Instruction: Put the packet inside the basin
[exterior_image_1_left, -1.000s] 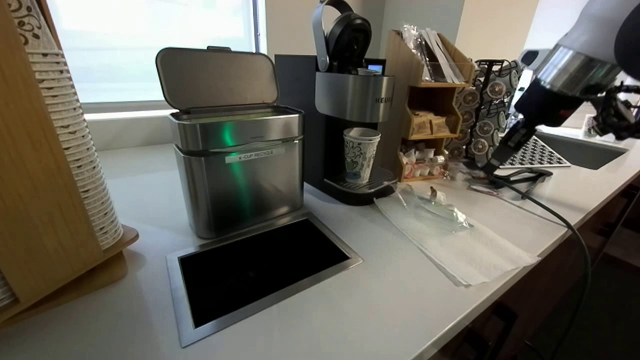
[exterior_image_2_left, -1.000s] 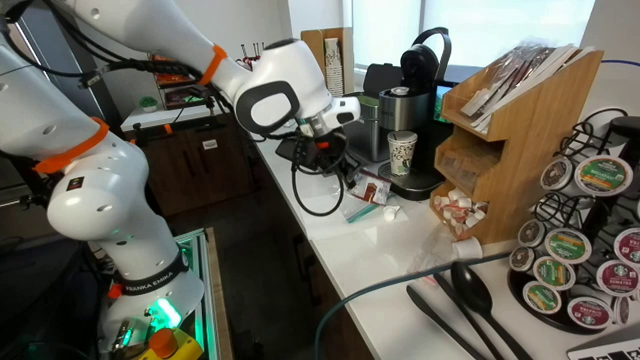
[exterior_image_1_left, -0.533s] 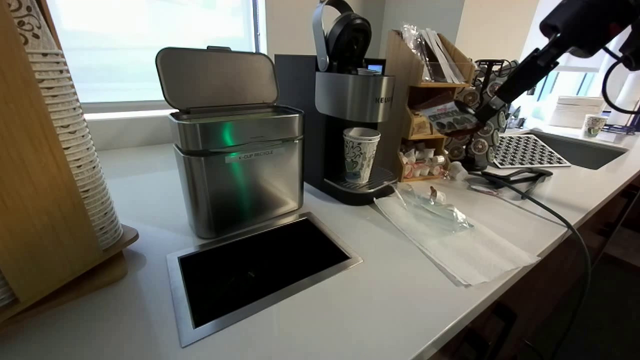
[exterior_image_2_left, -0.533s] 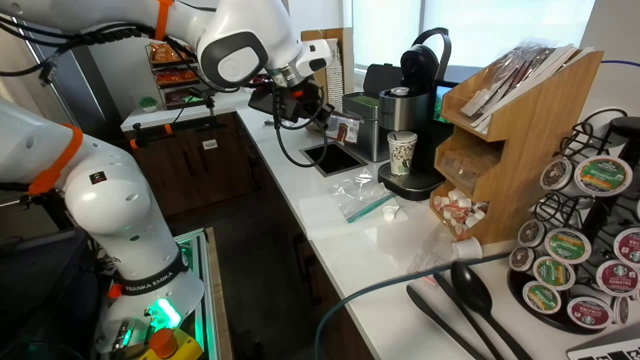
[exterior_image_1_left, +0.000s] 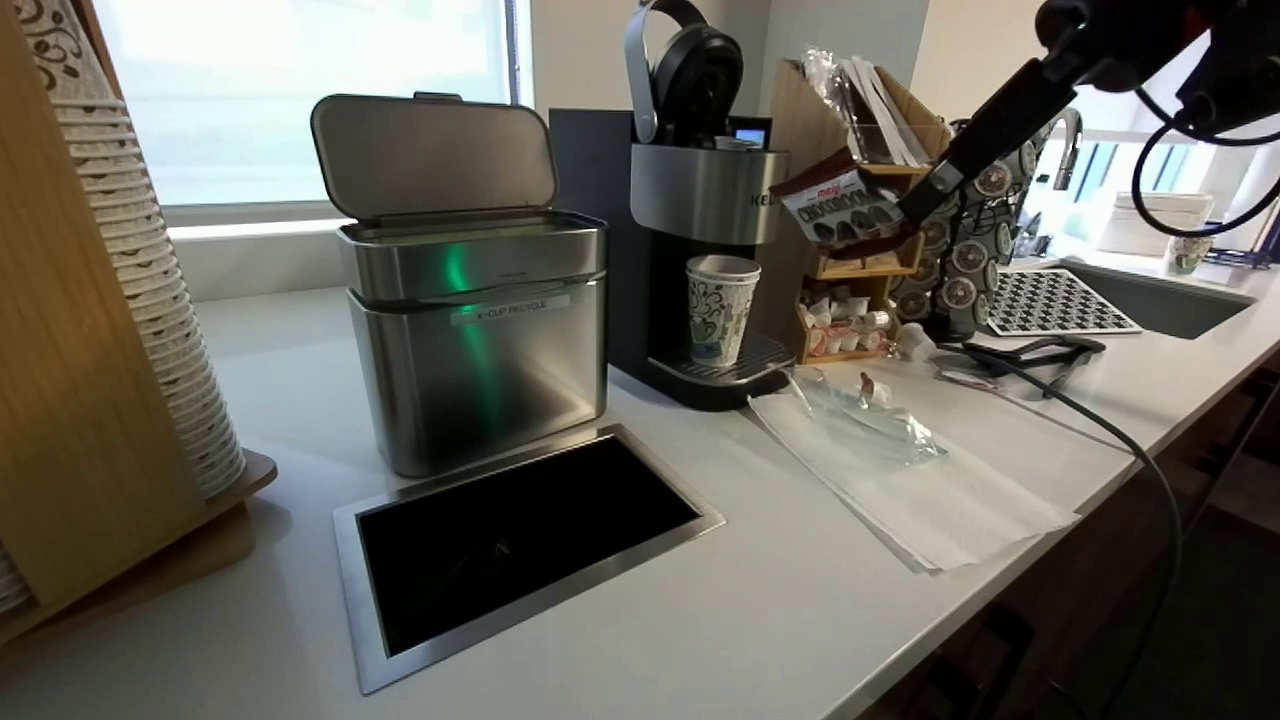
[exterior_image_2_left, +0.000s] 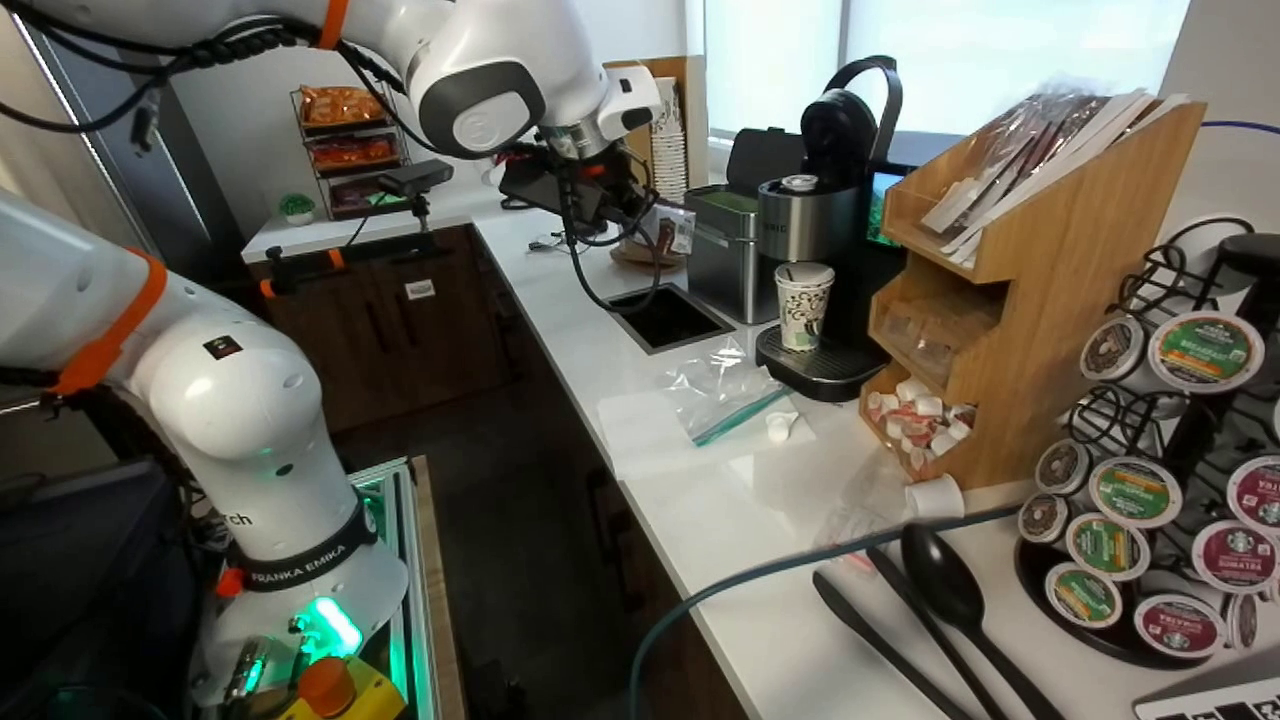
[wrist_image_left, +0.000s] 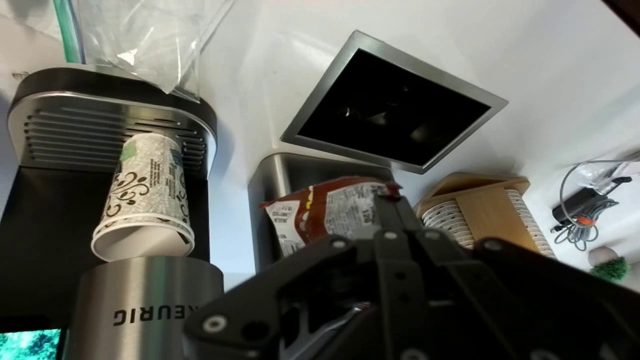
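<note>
White countertop (exterior_image_1_left: 800, 600): one steel-rimmed basin (exterior_image_1_left: 545, 596), one packet (exterior_image_1_left: 840, 212) aloft between two jaws.

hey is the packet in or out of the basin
Out: in an exterior view, the tool holds the packet aloft, clear of the basin.

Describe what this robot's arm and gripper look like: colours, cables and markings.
The arm is white and rounded, with orange straps, black cables and a dark grey ring near its end. A black band low down reads FRANKA EMIKA. The gripper is black, with pale screw heads and long, slim fingers.
</note>
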